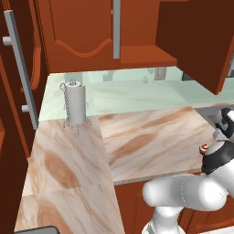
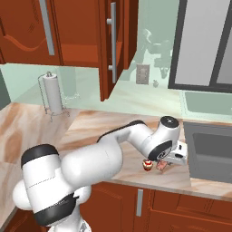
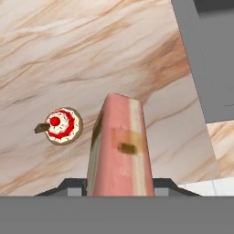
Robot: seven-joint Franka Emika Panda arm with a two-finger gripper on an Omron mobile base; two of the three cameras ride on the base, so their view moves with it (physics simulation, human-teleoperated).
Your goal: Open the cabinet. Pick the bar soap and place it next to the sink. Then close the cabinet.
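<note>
Left base view
Cabinet [image 1: 91, 32]: reddish-brown wall cabinet above the counter, its right-hand door [image 1: 196, 39] swung out toward me, a grey bar handle [image 1: 116, 27] hanging down the middle.
Tall unit [image 1: 16, 77]: dark wood at the far left with a long grey handle [image 1: 20, 68].
Paper-towel holder [image 1: 75, 103]: upright wire stand with a white roll, at the back of the marbled beige counter [image 1: 146, 137] near the corner.
Arm [image 1: 192, 189]: white, bent low at the lower right, reaching off to the right edge.
Cupcake [image 1: 204, 149]: small red-and-white round thing just beside the arm's dark wrist joint, on the counter.

Right base view
Arm: stretched across the counter front toward the sink [image 2: 213, 152], a dark grey basin at the right.
Gripper [image 2: 162, 166]: pointing down at the counter between the cupcake and the sink's rim, close to the front edge.
Bar soap [image 2: 161, 166]: a small pinkish piece under the hand; whether it touches the stone I cannot tell from here.
Cupcake [image 2: 147, 165]: just left of the soap, apart from it.
Cabinet door [image 2: 113, 45]: standing open, edge-on, grey handle facing out.
Paper-towel holder [image 2: 54, 95]: well apart, back left.

Hand view
Bar soap [image 3: 121, 146]: pinkish-tan block with a pale stripe, rising up the middle from between the fingers.
Gripper [image 3: 119, 186]: clenched on the bar soap, the dark jaws pressed to either side of its base.
Cupcake [image 3: 61, 125]: on the marble, left of the soap.
Sink [image 3: 208, 59]: grey rim and basin at the upper right, near the soap.
</note>
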